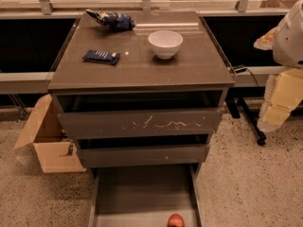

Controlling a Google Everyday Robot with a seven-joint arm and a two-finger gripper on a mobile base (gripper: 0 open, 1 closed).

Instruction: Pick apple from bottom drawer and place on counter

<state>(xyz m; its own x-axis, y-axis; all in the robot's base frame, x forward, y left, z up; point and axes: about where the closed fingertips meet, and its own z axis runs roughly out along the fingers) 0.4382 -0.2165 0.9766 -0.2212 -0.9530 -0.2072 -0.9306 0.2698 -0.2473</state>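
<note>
The apple (175, 220) is small and red, lying on the floor of the bottom drawer (142, 193) near its front right, partly cut off by the lower edge of the view. The bottom drawer is pulled out, a shallow grey tray below the two other drawer fronts. The counter (142, 65) is the glossy grey-brown top of the cabinet. My gripper (274, 115) hangs at the far right of the view, beside the cabinet well above counter height, well away from the apple and holding nothing that I can see.
On the counter stand a white bowl (165, 43), a dark blue snack bar (101, 56) and a blue chip bag (112, 20). An open cardboard box (47, 143) sits on the floor at the left. A black wheeled stand leg (251, 122) is at the right.
</note>
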